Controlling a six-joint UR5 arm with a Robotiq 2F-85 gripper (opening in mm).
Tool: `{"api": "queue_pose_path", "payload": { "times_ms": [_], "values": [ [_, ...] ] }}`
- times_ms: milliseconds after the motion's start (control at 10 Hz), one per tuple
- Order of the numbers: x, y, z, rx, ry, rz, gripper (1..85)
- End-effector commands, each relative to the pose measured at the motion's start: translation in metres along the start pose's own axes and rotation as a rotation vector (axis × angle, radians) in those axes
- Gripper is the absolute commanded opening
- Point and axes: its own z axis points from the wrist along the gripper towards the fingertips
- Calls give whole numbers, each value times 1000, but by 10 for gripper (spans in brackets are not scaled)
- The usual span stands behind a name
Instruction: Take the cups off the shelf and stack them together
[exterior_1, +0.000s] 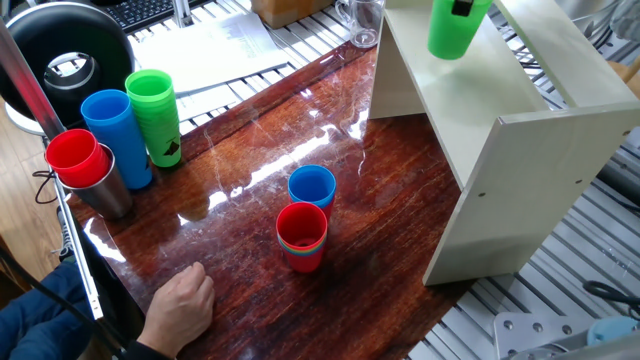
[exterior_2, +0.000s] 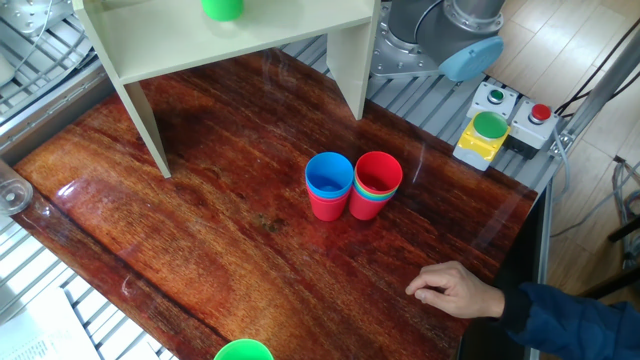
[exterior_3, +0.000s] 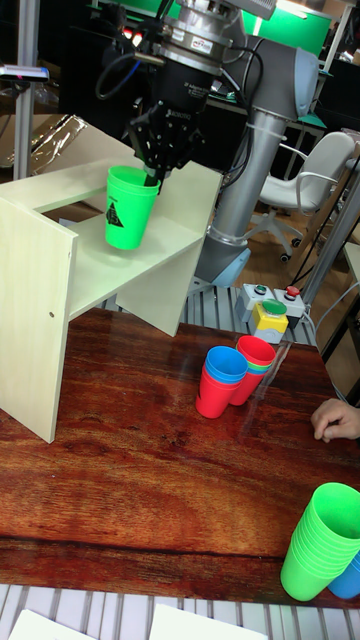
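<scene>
Gripping the green cup (exterior_3: 130, 208) by its rim with closed fingers (exterior_3: 155, 172), we hold it above the shelf (exterior_3: 110, 270), the stacked cups (exterior_3: 236, 375) on the bench (exterior_3: 130, 460) well below.

1. I am showing a thick silver-grey arm (exterior_3: 262, 110) with rounded joints and light blue end caps (exterior_2: 471, 58).
2. Black cables (exterior_3: 118, 68) are looping beside my wrist (a red-lettered label sits there).
3. My gripper (exterior_3: 155, 172) is wearing black, slim fingers.
</scene>
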Motion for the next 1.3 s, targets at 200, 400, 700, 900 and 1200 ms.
{"api": "queue_pose_path", "payload": {
  "times_ms": [200,400,700,900,1200],
  "values": [
    [-70,94,-4,-125,-57,119,13],
    [-80,114,6,-121,-66,163,13],
    [-82,118,15,-94,-67,189,13],
    [-70,112,15,-66,-27,198,13],
    [-58,102,16,-22,16,47,13]
  ]
}}
